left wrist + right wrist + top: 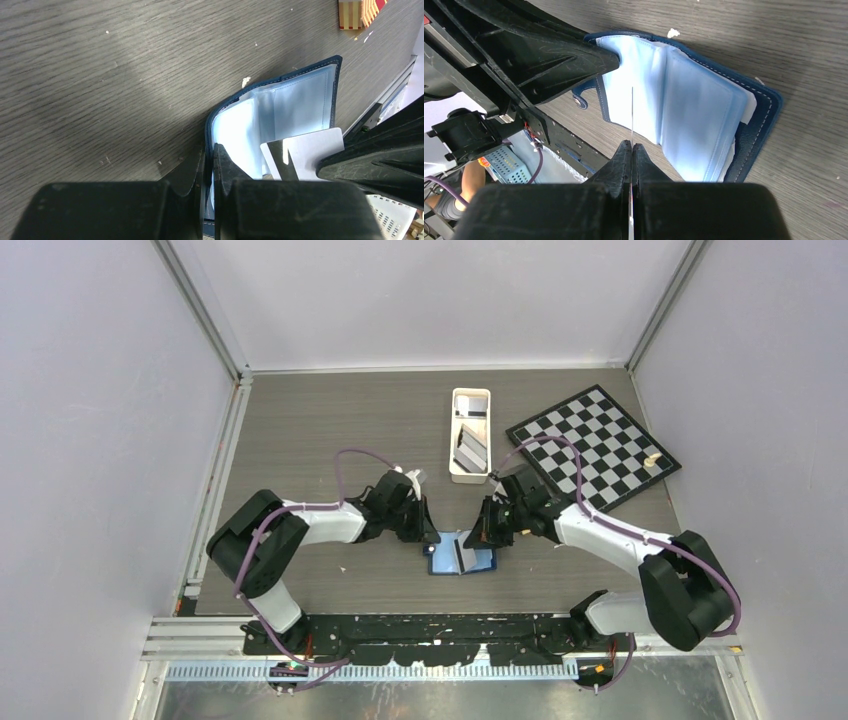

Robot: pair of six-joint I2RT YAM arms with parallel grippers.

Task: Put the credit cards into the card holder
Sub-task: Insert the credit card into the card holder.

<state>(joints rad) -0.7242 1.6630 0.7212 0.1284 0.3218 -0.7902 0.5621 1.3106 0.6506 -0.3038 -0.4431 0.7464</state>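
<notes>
Right gripper [631,150] is pinched tight on a credit card [310,150], edge-on over the open card holder [694,115], midway along the table's [330,440] near edge. Left gripper [210,155] clamps the holder's cover. The card looks light, stiff and slick, best held by its short end.

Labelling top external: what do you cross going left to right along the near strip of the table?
left arm → card holder → right arm. The tray and chessboard farther back overlap these, so they are left out.
</notes>
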